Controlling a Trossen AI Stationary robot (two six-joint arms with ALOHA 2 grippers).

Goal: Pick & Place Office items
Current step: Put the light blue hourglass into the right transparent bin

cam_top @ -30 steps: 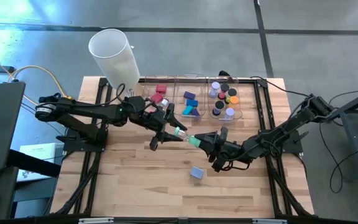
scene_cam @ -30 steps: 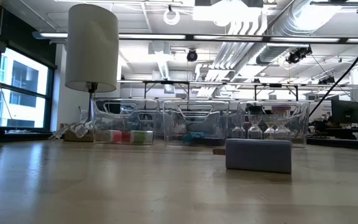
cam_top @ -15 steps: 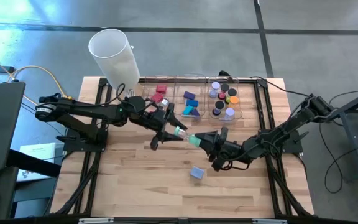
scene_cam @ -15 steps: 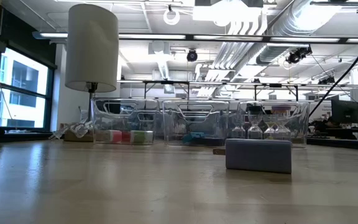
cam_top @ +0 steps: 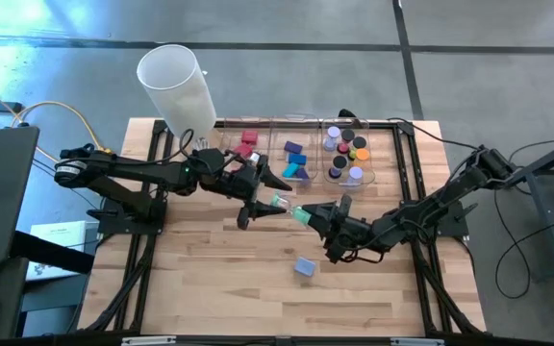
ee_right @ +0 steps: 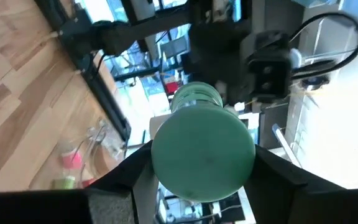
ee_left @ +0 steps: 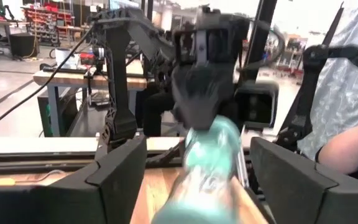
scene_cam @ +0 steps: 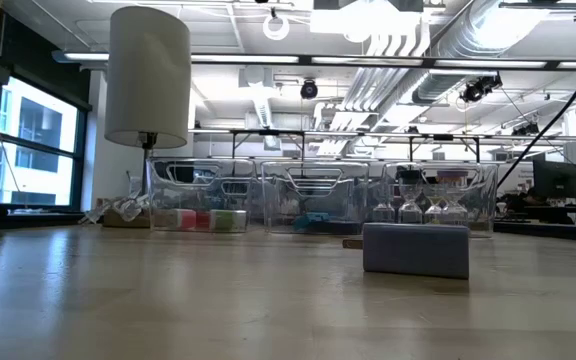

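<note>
Two arms meet above the middle of the tabletop (cam_top: 210, 264) in a handover of the teal-ended sand timer: the left end effector (cam_top: 263, 195) stands spread, its fingers clear of the timer, while the right end effector (cam_top: 317, 219) grips its other end. Next, I judge, the right arm must carry the timer to the clear bins (cam_top: 301, 144), while a light blue block (cam_top: 304, 267) waits on the wood.

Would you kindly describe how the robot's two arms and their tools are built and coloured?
Both arms are dark, nearly black, made of slim jointed links with rounded joint housings. The left tool and the right tool each end in two flat, angular black fingers. Black cables trail from the right arm's base across the floor, and yellow cables loop near the left arm's base. No markings are legible.
</note>
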